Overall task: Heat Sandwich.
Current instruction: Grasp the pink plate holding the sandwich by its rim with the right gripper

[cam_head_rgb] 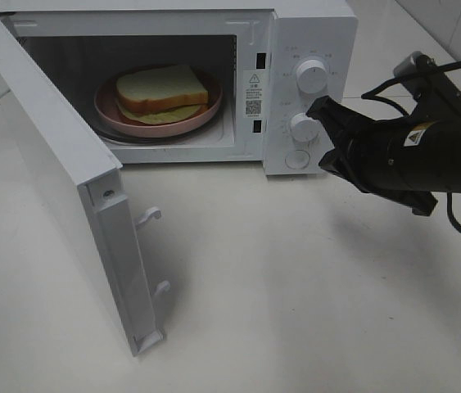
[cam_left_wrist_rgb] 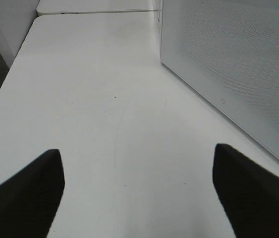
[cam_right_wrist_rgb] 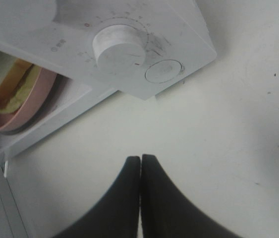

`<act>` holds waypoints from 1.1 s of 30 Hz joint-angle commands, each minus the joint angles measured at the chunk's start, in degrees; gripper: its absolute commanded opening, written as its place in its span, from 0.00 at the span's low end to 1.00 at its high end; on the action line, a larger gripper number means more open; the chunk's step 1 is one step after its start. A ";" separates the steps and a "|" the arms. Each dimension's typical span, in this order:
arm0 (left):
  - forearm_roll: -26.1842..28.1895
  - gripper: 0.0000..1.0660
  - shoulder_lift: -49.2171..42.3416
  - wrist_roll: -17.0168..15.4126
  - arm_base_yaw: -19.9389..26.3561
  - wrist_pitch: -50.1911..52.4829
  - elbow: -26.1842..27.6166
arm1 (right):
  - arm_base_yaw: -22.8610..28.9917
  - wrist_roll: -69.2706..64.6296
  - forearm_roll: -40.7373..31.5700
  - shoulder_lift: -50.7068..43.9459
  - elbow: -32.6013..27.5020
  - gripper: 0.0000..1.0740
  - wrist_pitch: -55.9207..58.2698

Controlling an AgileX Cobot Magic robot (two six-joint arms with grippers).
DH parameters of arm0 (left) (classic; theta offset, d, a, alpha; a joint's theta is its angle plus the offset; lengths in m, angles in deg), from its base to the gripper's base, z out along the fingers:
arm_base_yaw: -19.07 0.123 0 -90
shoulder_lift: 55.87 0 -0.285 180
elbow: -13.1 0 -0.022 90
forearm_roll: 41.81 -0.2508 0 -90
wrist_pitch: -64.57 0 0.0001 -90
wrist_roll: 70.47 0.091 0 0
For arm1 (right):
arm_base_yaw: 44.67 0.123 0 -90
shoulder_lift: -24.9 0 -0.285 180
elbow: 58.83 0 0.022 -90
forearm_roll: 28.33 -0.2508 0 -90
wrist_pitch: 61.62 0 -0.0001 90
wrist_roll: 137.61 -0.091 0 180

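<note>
**Sandwich** (cam_head_rgb: 163, 92) — lies on the pink plate (cam_head_rgb: 207, 113) inside the microwave (cam_head_rgb: 320, 33), upper left of the high frame. Nothing grips it.

**Door** (cam_head_rgb: 58, 180) — wide open, swung toward the lower left, with its latch hooks (cam_head_rgb: 150, 216) bare.

**Right gripper** (cam_head_rgb: 317, 106) — clenched on nothing. Its tips are at the control panel, right of centre, just beside the lower knob (cam_head_rgb: 304, 127). Whether they touch it cannot be told.

**Left gripper** (cam_left_wrist_rgb: 137, 148) — released, jaws wide apart and empty, over bare table (cam_left_wrist_rgb: 104, 99).

**Hazards, as judged:**
- Heating likely cannot start with the door open, so turning a knob first would probably do nothing.
- The shut tips could skid off a smooth round knob or bump the round button (cam_head_rgb: 297, 159) below it.
- A hard shove on the door might slide the microwave or jolt the plate.
- The hooks could snag a finger passing close.

**Views compared:**
- The high view alone shows the door's full swing and the whole upper knob (cam_head_rgb: 312, 75), but no left arm.
- The right wrist view alone shows the tips pressed together without a gap, and the dial marks around the knob.
- The left wrist view alone shows the left gripper, near a white perforated panel (cam_left_wrist_rgb: 228, 64). Whether that is the door or the casing cannot be told.
</note>
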 commanded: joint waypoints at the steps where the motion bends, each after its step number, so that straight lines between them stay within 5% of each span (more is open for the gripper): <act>1: 0.52 0.71 -0.97 -0.17 0.06 0.69 -0.17 | -0.34 10.54 1.20 -4.76 0.00 0.04 7.56; 19: 0.52 0.71 -0.97 -0.17 0.06 0.69 -0.17 | -0.34 37.47 1.78 -18.79 0.11 0.10 39.99; 33: 0.52 0.71 -0.97 -0.17 0.06 0.69 -0.17 | -0.34 57.07 3.67 -20.51 10.26 0.49 60.79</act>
